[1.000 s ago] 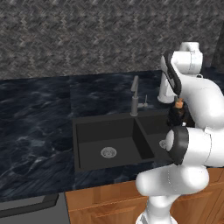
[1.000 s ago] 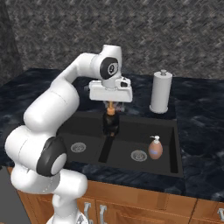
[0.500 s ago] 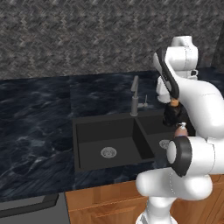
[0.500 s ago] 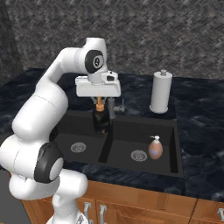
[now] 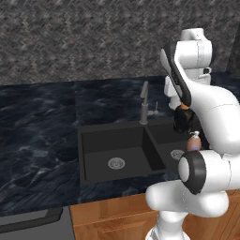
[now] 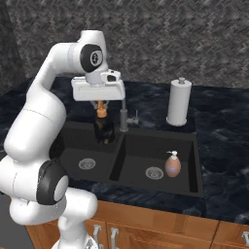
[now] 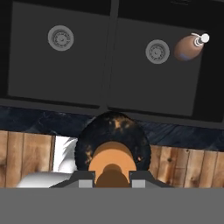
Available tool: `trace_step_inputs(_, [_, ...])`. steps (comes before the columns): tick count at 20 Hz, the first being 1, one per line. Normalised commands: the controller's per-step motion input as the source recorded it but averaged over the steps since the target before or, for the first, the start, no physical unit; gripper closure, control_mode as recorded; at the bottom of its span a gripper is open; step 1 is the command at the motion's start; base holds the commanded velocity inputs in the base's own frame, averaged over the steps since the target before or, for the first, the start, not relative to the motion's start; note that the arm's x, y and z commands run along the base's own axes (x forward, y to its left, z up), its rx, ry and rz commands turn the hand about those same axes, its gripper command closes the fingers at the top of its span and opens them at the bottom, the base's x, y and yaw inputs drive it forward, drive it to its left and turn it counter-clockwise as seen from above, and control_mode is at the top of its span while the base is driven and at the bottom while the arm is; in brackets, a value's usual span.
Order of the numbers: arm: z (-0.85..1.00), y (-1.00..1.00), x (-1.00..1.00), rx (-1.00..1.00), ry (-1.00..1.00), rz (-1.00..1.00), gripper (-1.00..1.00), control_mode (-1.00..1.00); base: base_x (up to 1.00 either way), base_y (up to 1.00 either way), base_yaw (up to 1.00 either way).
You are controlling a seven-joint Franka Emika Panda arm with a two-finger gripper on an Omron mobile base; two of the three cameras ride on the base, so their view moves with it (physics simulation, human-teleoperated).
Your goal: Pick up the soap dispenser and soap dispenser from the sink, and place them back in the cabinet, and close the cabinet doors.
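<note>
Gripper (image 6: 101, 104) clenched on the black dispenser (image 6: 103, 129) by its tan pump, lifted above the sink (image 6: 194, 181); peach dispenser (image 6: 172, 165) left upright in the right basin by its drain; stowing both and shutting the cabinet still to do.

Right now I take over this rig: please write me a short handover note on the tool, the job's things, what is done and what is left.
Tool: shut on the black soap dispenser by its tan pump, held up above the sink.
Peach-orange soap dispenser: upright in the right basin, beside the drain.
Done: first dispenser picked up.
Left: carry it to the cabinet, fetch the second dispenser, place it too, close the cabinet doors.
</note>
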Motion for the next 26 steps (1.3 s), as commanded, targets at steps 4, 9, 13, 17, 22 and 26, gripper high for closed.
trace_step_inputs(4, [0.23, 0.00, 0.00, 0.00, 0.00, 0.00, 1.00, -1.00, 0.00, 0.00, 0.00])
trace_step_inputs(9, [0.03, 0.00, 0.00, 0.00, 0.00, 0.00, 1.00, -1.00, 0.00, 0.00, 0.00])
trace_step_inputs(13, [0.00, 0.00, 0.00, 0.00, 0.00, 0.00, 1.00, 1.00, 0.00, 0.00, 0.00])
trace_step_inputs(17, [0.00, 0.00, 0.00, 0.00, 0.00, 0.00, 1.00, 1.00, -0.23, -0.10, -0.03])
trace_step_inputs(22, [0.00, 0.00, 0.00, 0.00, 0.00, 0.00, 1.00, 1.00, -0.44, -0.19, -0.25])
trace_step_inputs(26, [0.00, 0.00, 0.00, 0.00, 0.00, 0.00, 1.00, 1.00, -0.36, -0.04, -0.41])
